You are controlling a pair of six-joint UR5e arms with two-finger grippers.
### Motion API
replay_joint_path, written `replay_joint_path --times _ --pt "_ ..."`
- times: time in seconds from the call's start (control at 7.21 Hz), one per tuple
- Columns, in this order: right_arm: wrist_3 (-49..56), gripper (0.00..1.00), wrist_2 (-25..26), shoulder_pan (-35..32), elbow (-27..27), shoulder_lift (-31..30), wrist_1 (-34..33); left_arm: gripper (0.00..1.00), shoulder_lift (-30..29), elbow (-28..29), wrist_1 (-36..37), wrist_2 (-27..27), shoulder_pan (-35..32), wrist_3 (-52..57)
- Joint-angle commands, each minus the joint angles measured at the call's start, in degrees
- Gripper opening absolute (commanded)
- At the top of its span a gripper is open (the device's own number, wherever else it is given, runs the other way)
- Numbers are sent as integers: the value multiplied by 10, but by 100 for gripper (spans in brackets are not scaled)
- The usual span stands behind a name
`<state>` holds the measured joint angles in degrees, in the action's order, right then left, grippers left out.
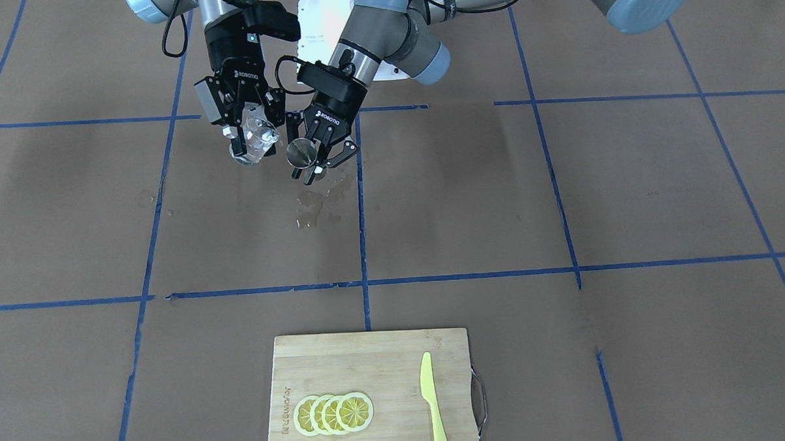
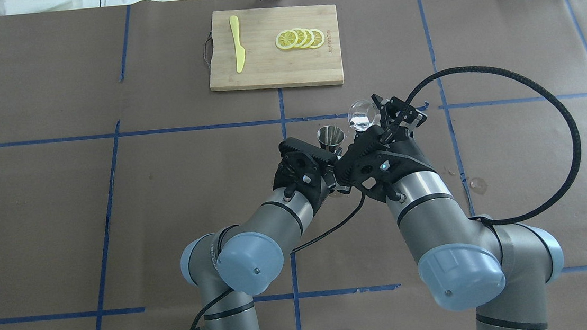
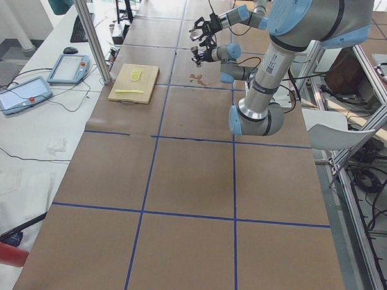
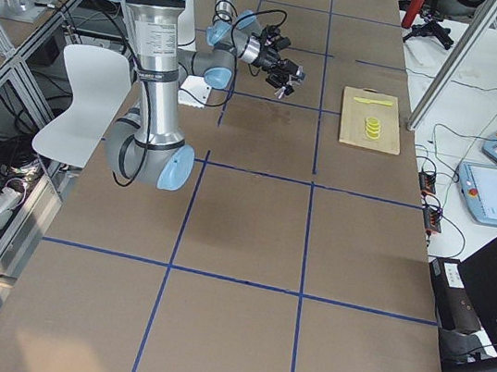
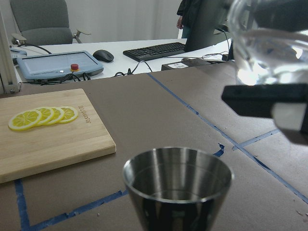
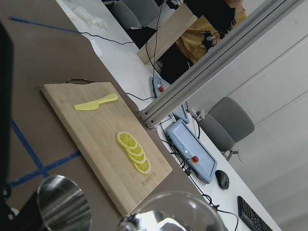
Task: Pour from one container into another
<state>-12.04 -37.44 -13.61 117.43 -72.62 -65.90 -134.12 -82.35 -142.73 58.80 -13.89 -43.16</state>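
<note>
Both things are up in the air over the middle of the table, roughly halfway between the robot-side edge and the cutting board (image 2: 275,73) at the far edge. The right gripper (image 1: 251,137) has its 2 fingers clamped on the sides of the glass cup (image 1: 254,147), which is tipped with its mouth leaning toward the jigger (image 1: 302,152). The left gripper (image 1: 312,166) is closed around the jigger below its rim, mouth up, just beside the cup and a bit lower. Rims look close but not touching.

Handling-wise, my guess: the cup is light, rigid, slick and breakable, so a firm side grip under the rim is right, and no squeezing harder. The jigger is stiff, polished steel and narrow-mouthed, so the waist is the safest place to pinch it.

There are wet patches (image 1: 320,200) on the paper right under them, so spilling is a real risk. Can't tell how much liquid is in either one.
</note>
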Motion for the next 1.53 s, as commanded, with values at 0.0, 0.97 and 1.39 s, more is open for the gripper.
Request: replay_joint_path --times 0.0,0.97,1.39 --pt "19 0 4 1 -1 -1 0 0 0 0 -1 0 0 0" --pt "19 0 12 18 -1 6 0 0 -18 23 -4 -2 1 -4" --pt "25 0 16 17 -2 5 0 0 -18 22 -4 -3 4 -4"
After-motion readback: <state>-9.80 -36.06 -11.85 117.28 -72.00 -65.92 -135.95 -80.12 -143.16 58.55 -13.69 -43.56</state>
